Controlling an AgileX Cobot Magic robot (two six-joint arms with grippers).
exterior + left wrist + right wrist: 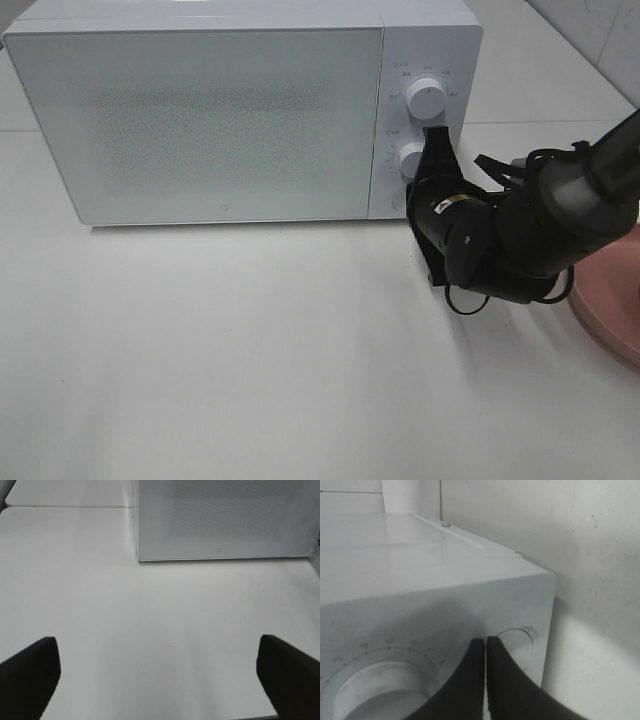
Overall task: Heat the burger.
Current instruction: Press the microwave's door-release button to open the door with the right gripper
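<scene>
The right pincer (436,135) is being held closed, its fingertips (470,680) pressed together with nothing between them, at the control panel of a white microwave (200,120) whose door is shut. The lower dial (410,158) is being seen just beside the tips, and the upper dial (427,97) just above them. A pink plate (612,310) is being seen behind the arm, well apart from the tips. The left pincer (156,640) is being held wide open over the tabletop (160,605), with the microwave door ahead of it. The burger is not being shown in any view.
</scene>
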